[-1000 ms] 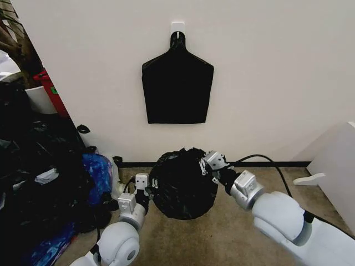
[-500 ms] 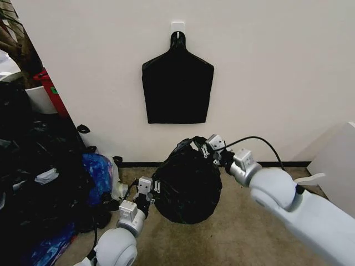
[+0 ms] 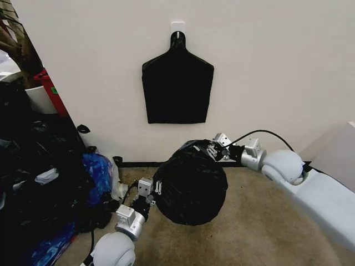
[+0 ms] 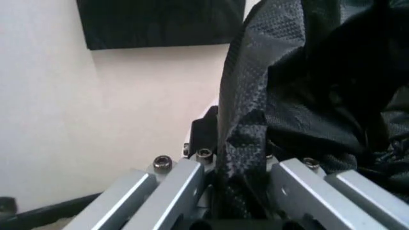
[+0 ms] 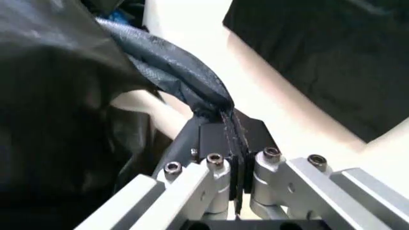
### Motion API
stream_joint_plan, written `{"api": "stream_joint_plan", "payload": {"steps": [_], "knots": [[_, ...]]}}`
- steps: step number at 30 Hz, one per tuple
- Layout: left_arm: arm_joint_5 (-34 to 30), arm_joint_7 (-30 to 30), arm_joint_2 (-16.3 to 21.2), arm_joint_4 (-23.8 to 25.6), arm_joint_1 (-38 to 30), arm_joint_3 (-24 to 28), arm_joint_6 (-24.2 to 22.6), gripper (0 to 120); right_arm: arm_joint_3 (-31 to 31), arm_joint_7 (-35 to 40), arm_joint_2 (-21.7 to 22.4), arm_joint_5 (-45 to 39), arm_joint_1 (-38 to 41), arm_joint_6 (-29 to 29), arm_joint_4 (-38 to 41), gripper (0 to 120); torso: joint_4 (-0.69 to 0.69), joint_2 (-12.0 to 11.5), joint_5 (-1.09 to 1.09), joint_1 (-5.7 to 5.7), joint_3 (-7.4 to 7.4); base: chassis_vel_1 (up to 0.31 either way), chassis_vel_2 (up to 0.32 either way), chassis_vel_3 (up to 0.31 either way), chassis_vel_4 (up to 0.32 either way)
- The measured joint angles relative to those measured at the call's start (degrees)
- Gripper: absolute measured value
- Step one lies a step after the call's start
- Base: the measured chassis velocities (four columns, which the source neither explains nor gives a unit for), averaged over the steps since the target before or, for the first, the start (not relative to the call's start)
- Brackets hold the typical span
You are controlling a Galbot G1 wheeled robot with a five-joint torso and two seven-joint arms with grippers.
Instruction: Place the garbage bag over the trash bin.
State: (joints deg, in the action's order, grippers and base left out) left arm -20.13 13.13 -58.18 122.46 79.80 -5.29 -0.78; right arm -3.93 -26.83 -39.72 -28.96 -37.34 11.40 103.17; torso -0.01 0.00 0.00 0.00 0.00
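Observation:
The garbage bag [image 3: 190, 185] is a glossy black wrinkled mass hanging between my two arms, low in front of the wall. My left gripper [image 3: 152, 192] is at its left side, shut on a fold of the garbage bag [image 4: 243, 143]. My right gripper [image 3: 214, 149] is at the bag's upper right, shut on a stretched strip of the bag's edge [image 5: 185, 76], which runs thin between its jaws. The trash bin is hidden behind the bag.
A flat black bundle [image 3: 177, 86] hangs from a hook on the wall above. A blue plastic bag [image 3: 99, 170] and a dark heap [image 3: 33, 183] fill the left. White furniture [image 3: 339, 148] stands at the right. Bare carpet [image 3: 260, 233] lies in front.
My right gripper has come down and swung out to the right with the bag's edge, so the bag is stretched wider and taller. The left gripper has hardly moved.

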Motion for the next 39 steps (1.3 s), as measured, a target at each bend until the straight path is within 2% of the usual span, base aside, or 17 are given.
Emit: {"api": "stream_joint_plan", "payload": {"steps": [7,18,24,28,30,32,38,39], "knots": [[-0.2,-1.6,0.1,0.8,1.3,-0.6,1.3,1,-1.4,-3.0,-1.7,3.8,1.3,-4.5,-5.1,0,0.01,0.0,0.0,0.0,0.0,0.0,0.0,0.0,0.0],[-0.9,-2.7,-0.1,1.7,2.7,-1.0,2.3,1,-3.2,-4.2,-5.4,11.8,2.4,-16.4,-13.1,0,0.01,0.0,0.0,0.0,0.0,0.0,0.0,0.0,0.0],[-1.8,-2.9,-0.3,1.8,2.7,-0.9,2.4,1,-2.5,-4.4,-5.4,12.4,2.0,-17.6,-14.1,1,0.02,0.0,-0.01,0.0,-0.01,0.0,0.0,0.0,0.0],[-4.7,-2.2,-0.6,1.8,2.6,-1.3,2.1,1,-1.2,-3.5,-4.3,11.7,0.5,-18.1,-13.5,16,0.02,0.0,0.0,0.0,0.0,0.0,0.0,0.0,0.0],[-8.8,-0.5,-0.7,1.7,2.1,-1.7,0.9,1,1.1,-3.2,-2.9,10.0,-1.5,-18.3,-12.2,27,0.01,0.0,0.01,0.0,0.0,0.0,0.0,0.0,0.0],[-10.0,0.1,-0.7,1.5,1.9,-1.7,0.5,1,2.1,-3.1,-2.3,9.2,-2.4,-18.2,-11.5,31,0.01,0.0,0.0,0.0,-0.01,0.0,0.0,0.0,0.0],[-15.8,2.8,-1.0,-0.3,0.1,-1.3,-1.3,1,6.4,-1.0,1.0,2.8,-7.5,-16.8,-7.8,56,0.0,0.0,0.0,0.0,-0.01,0.0,0.0,0.0,0.0],[-15.8,2.8,-1.0,-0.3,0.1,-1.3,-1.3,1,6.4,-1.0,1.0,2.8,-7.5,-16.8,-7.8,56,0.0,0.0,0.0,0.0,-0.01,0.0,0.0,0.0,0.0]]}}
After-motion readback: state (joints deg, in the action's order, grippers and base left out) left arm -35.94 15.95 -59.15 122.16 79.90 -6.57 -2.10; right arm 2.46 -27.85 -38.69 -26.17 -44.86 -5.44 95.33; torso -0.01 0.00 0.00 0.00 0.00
